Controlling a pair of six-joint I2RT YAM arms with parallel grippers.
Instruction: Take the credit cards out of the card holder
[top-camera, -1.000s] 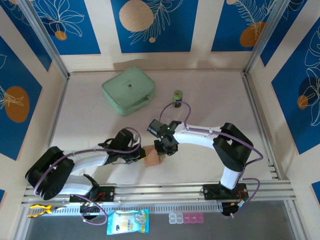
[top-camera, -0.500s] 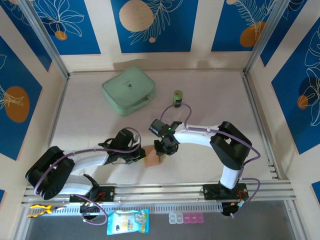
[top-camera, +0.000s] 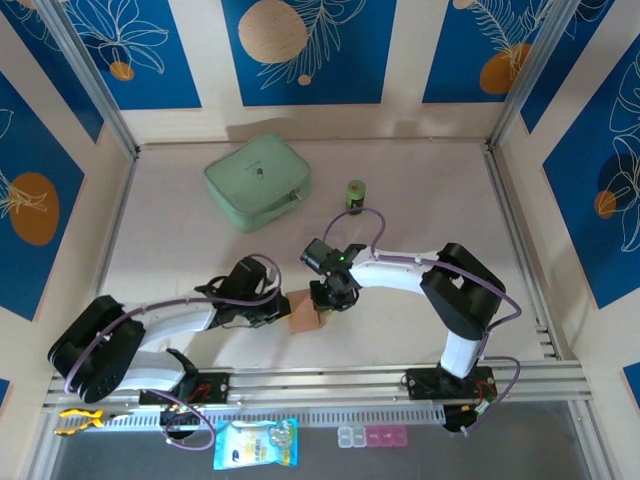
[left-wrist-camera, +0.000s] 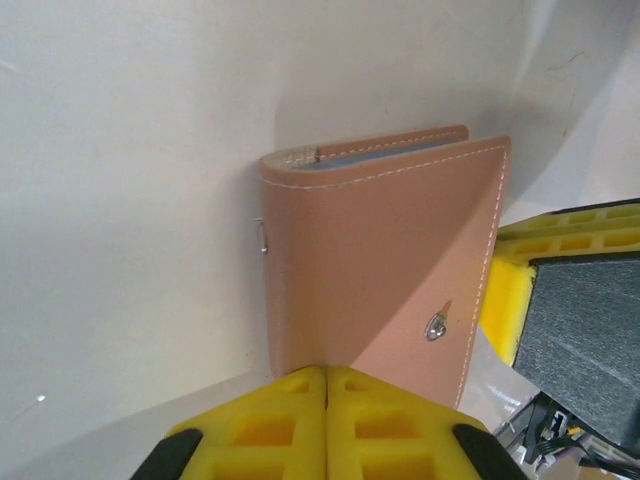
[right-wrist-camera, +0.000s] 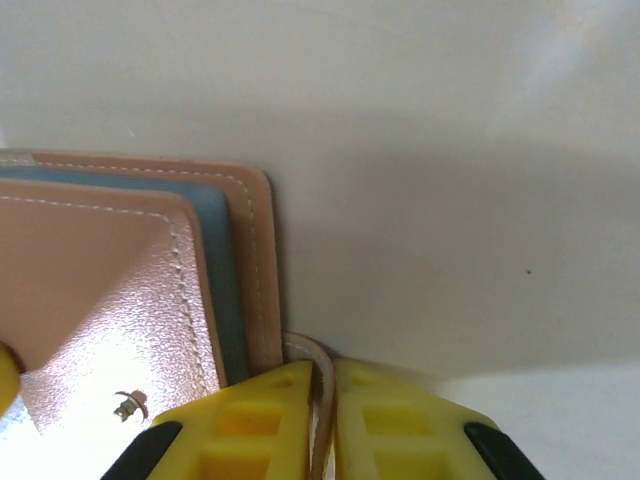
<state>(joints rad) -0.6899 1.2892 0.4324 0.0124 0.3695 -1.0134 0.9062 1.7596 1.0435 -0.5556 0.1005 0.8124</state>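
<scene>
Tan leather, stitched pale along its edges, the card holder (top-camera: 303, 315) sits folded shut on the pale desk (top-camera: 420, 190), close to the near edge and about midway across, between the two arms. A small metal snap stud (left-wrist-camera: 436, 325) shows on its outer flap. Between the two leather covers a thin blue-grey layer (right-wrist-camera: 225, 285) peeks out along the edge; whether that is a card or the inner lining I cannot tell.

At the right wrist, the right tool (right-wrist-camera: 322, 372) has its yellow fingers (right-wrist-camera: 255, 420) drawn together on the thin side tab (right-wrist-camera: 320, 352) of the card holder, the strap pinched between them. At the left wrist, the left tool (left-wrist-camera: 326, 378) meets the holder's opposite edge with its yellow fingers (left-wrist-camera: 270, 420) pressed flat against each other, no gap between them; whether any leather is caught there I cannot tell. From above, both tools crowd the holder, the left one on its left side and the right one on its upper right.

Farther back on the desk lies a mint-green zip case (top-camera: 257, 182), left of centre, and a small green cylinder (top-camera: 355, 195) stands upright to its right, well apart from the holder. Below the arm bases, on the front ledge, lie a blue-and-white packet (top-camera: 256, 443) and a small clear and pink compartment box (top-camera: 372, 436).
</scene>
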